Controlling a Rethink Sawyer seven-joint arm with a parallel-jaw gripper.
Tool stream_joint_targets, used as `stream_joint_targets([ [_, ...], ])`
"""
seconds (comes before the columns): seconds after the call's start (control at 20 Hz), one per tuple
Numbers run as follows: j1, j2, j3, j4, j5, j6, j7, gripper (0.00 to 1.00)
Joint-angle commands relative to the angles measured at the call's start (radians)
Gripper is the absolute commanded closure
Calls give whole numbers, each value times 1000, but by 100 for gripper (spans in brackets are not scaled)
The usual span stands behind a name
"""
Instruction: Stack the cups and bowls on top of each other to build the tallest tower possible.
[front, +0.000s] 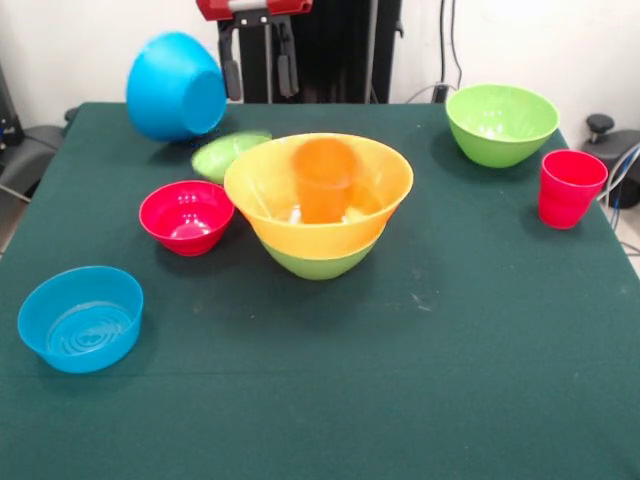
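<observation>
The gripper (258, 72) hangs at the far edge of the table with its two black fingers (232, 75) pointing down, parted with a clear gap and nothing between them. Just beside the jaws, on the side toward the picture's left, a big blue bowl (175, 85) is tipped on its side and looks blurred, its bottom facing the jaws; it sits close to the nearer finger, though I cannot tell whether they touch. Below the jaws and nearer to me, a small green bowl (228, 153) lies tipped on the green table (400, 380). Further toward me stands the wide yellow bowl (318, 200), nested in a big green bowl (318, 262), with a blurred orange cup (324, 178) inside it. Left of that stack sits a small red bowl (186, 216), and further out a small blue bowl (80, 318). Well off to the jaws' other side stand another big green bowl (501, 123) and a red cup (570, 188), both upright.
</observation>
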Motion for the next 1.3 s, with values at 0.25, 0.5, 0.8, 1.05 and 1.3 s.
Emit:
stream_joint_targets([
  [0.25, 59, 66, -59, -12, -26, 54, 12, 0],
  [0.5, 66, 70, -68, -19, -29, 53, 13, 0],
  [0.8, 71, 72, -76, -24, -31, 51, 12, 0],
  [1.05, 76, 68, -82, -23, -30, 53, 12, 0],
  [1.3, 93, 39, -122, -7, -41, 63, 22, 0],
])
